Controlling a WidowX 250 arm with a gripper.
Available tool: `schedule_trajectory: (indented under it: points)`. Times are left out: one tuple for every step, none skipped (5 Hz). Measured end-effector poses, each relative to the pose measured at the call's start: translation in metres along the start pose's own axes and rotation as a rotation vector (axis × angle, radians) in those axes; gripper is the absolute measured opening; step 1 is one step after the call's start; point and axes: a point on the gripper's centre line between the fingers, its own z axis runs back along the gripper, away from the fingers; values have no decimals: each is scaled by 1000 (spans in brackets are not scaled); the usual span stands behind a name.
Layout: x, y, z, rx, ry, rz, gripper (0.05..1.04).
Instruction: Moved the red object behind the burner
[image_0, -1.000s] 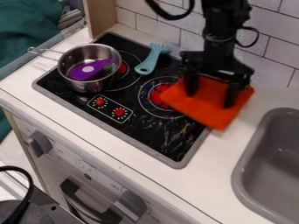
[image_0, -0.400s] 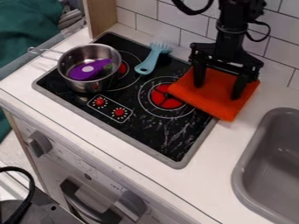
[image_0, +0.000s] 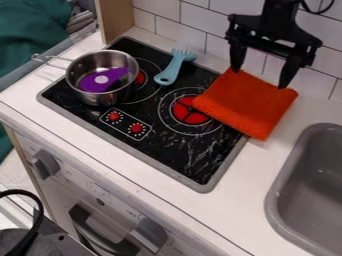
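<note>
Gripper: fingers apart, nothing clamped, tips by the rear edge of the folded orange-red cloth. Cloth lies flat, partly on cooktop, partly on counter, front-left corner over the outer ring of the red-centred burner. Prob. light, soft, floppy, non-slip, unbreakable; best pinch = rear edge, approx. mid. Near-square; long axis, if any, slopes upper L to lower R in view.

No readable text, faint print on the white oven front too small to make out
</note>
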Motion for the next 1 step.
schedule_trajectory:
  points:
    - [-2, -1, 10, -22, 0, 4, 1000]
